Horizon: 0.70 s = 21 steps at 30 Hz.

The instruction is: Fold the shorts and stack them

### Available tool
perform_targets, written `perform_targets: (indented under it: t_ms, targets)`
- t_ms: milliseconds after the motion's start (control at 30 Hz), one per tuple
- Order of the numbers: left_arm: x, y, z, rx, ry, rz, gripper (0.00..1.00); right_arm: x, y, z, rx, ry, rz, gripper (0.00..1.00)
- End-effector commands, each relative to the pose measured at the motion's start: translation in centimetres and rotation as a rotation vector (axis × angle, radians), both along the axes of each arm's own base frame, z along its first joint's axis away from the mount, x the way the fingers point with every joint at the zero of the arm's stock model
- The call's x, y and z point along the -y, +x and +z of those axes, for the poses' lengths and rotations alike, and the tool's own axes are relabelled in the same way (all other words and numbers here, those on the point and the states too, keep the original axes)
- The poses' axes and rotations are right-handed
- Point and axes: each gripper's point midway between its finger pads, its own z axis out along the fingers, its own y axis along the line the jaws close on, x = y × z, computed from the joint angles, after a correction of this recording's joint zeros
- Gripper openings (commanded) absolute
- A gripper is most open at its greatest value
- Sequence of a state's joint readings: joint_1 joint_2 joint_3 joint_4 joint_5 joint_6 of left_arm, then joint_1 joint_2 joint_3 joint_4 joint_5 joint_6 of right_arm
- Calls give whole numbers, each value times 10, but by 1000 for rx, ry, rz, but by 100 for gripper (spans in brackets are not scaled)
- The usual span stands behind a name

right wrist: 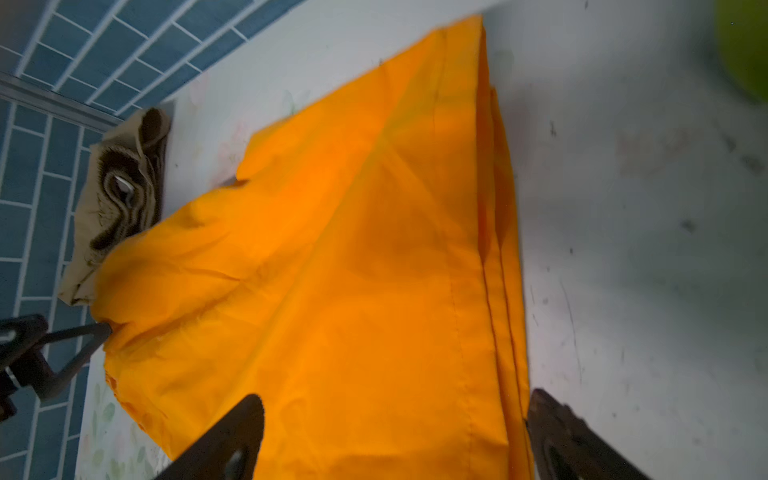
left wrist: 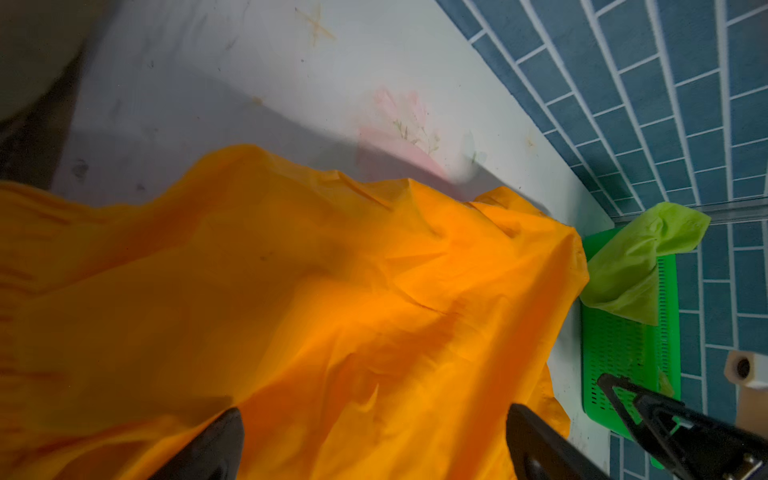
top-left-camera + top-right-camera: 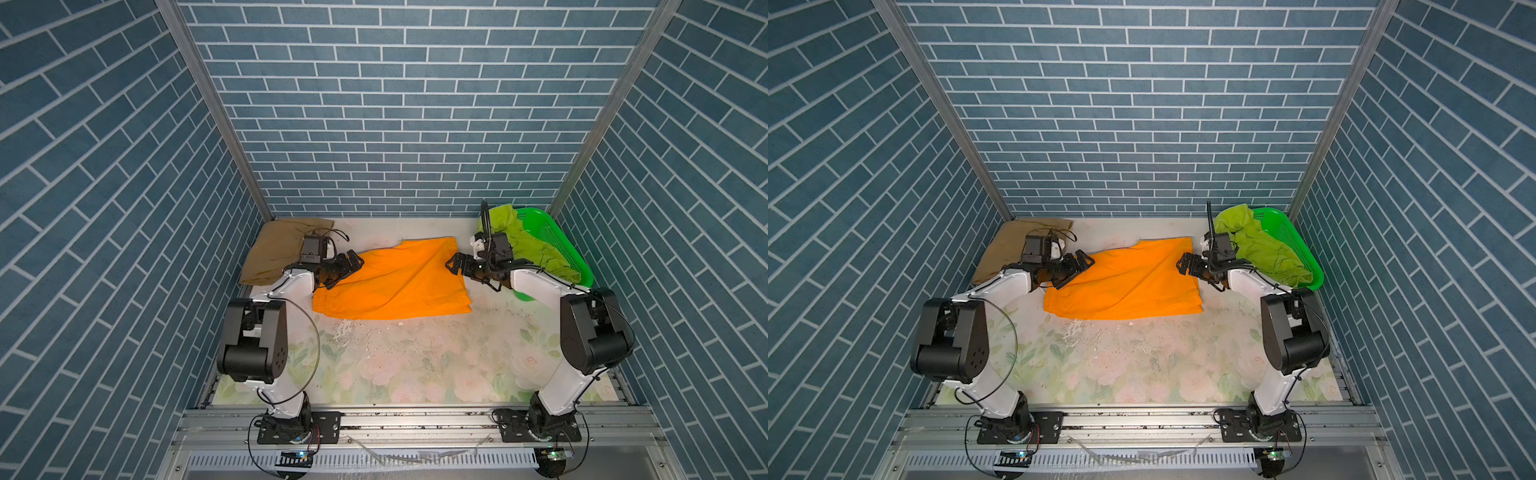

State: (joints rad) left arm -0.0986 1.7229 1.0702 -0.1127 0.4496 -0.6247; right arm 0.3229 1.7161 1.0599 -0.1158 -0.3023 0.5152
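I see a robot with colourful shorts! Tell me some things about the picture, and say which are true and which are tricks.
1. The orange shorts lie on the table between the left hand and the right hand. True.
2. The green shorts are folded flat on the table. False: they are bunched up in the green basket.
3. The tan shorts sit by the back wall, on the left. True.
4. The right hand is squeezing the orange shorts. False: it is open.
5. The left hand is open. True.
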Motion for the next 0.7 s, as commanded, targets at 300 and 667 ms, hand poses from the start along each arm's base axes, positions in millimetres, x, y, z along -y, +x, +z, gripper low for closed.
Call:
perform_targets:
  t_ms: [300, 667]
  targets:
    - [-1, 36, -30, -12, 43, 24, 100, 31, -54, -51, -87, -88, -33, 66]
    - [-9, 30, -60, -70, 55, 44, 100, 35, -68, -53, -96, -100, -31, 0]
